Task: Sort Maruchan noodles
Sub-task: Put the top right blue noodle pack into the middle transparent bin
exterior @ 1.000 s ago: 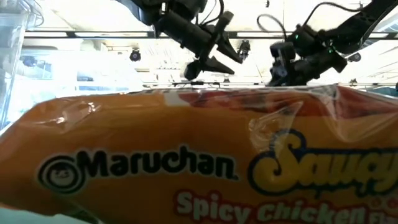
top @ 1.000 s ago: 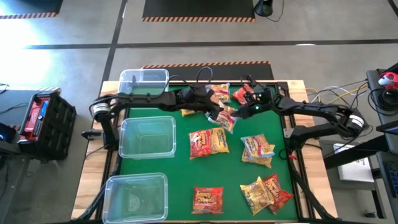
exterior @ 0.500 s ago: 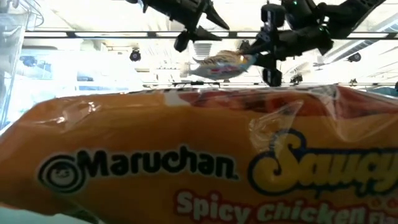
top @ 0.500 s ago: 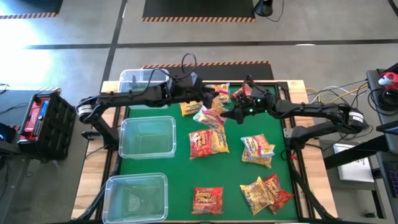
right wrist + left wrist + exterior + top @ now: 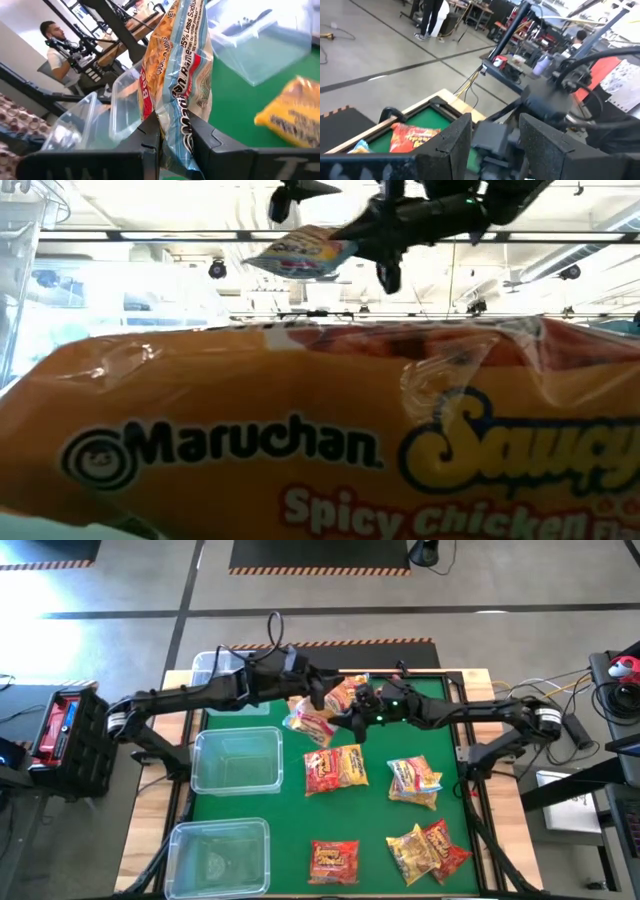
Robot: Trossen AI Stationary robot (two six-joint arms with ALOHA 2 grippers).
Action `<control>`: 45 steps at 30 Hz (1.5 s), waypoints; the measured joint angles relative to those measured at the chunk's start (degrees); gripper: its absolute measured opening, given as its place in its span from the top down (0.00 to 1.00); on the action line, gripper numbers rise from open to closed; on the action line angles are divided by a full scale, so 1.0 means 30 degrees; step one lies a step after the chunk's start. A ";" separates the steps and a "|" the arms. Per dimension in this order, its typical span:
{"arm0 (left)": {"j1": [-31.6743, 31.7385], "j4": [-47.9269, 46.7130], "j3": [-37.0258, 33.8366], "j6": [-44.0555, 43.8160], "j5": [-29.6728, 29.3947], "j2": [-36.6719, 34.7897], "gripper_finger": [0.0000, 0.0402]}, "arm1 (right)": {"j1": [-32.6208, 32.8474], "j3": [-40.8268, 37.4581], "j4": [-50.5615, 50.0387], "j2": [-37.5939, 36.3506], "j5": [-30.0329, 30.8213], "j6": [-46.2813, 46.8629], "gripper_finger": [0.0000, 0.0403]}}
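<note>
Right gripper point(image 5: 175, 137) pinches a noodle packet point(image 5: 177, 75) above the table's far edge; left gripper point(image 5: 495, 132) spread, rising, probably to clear the way toward bins point(image 5: 238, 758).

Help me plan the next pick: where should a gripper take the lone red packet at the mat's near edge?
Pinch the red packet across either short end, coming straight down: it lies flat and alone on the green mat, ends free. The right gripper is shut on another packet, so the open left gripper probably suits.
</note>
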 joint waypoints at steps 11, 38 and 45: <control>-0.0338 0.0476 0.0007 -0.0119 0.0039 -0.0463 0.63 | 0.1205 0.4813 0.1394 0.4943 -0.0085 -0.1402 0.88; -0.0606 0.0349 0.0001 -0.0871 0.1237 -0.2187 0.63 | 0.1190 0.6824 0.2629 0.7233 -0.2888 -1.0444 0.88; -0.0656 0.1146 0.0000 -0.1449 0.2178 -0.2194 0.63 | 0.1292 0.7811 0.4680 0.8907 -0.3197 -1.0552 0.88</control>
